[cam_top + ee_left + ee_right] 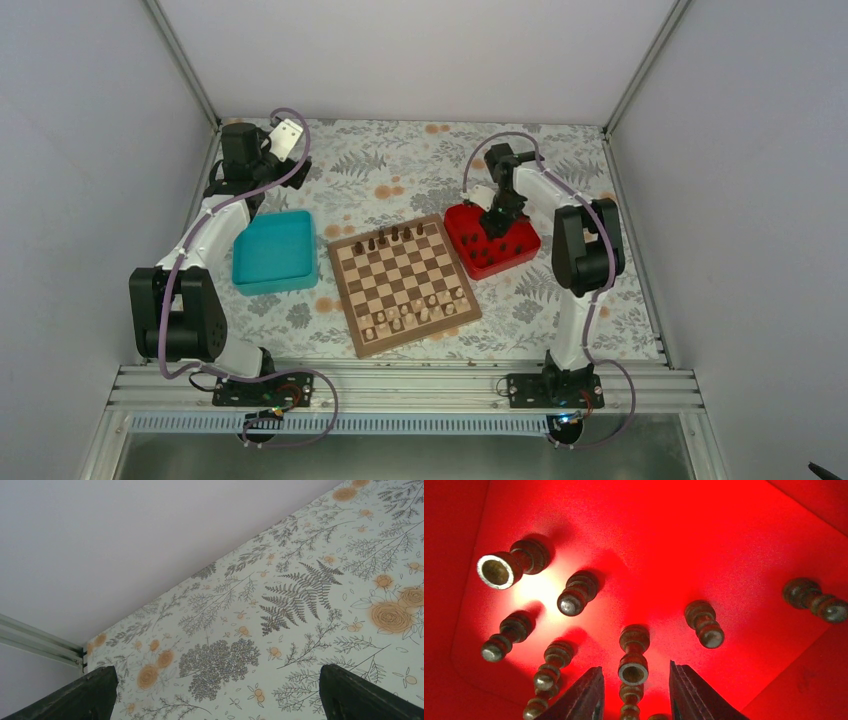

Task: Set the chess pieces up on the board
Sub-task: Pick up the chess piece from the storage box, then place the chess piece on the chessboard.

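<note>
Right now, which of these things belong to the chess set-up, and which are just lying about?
In the job:
square wooden chequered chessboard
tiny dark brown wooden chessmen
shallow red tray holding them
right pincer, open, over that tray
pale cream chessmen, on the board's near rows

Lying about:
square teal tray
flowered tablecloth
left pincer, open, off by the far wall

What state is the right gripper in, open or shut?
Open: the right gripper straddles a dark chess piece in the red tray, gaps visible on both sides.
</note>
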Robot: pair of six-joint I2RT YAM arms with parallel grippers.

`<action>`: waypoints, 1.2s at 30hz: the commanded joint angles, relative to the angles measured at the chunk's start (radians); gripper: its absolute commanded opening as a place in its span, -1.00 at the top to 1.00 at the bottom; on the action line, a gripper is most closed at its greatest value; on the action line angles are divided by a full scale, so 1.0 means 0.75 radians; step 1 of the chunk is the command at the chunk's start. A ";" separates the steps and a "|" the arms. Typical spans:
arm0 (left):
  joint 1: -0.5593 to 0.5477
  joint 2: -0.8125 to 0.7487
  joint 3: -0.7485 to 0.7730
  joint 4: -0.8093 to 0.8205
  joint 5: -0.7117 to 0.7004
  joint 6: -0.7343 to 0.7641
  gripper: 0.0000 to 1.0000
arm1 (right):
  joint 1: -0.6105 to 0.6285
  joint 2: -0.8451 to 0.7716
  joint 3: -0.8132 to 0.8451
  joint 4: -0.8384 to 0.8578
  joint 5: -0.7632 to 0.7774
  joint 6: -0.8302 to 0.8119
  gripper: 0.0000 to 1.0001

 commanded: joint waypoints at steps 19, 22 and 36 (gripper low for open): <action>-0.006 0.009 0.015 0.001 0.009 0.006 -1.00 | 0.002 0.017 0.044 -0.001 -0.031 0.014 0.78; -0.006 0.010 0.019 0.001 0.011 0.004 -1.00 | 0.007 -0.014 0.085 -0.047 -0.017 0.019 0.80; -0.004 -0.012 0.015 0.003 0.005 0.006 -1.00 | 0.228 -0.010 0.493 -0.251 0.095 0.054 0.82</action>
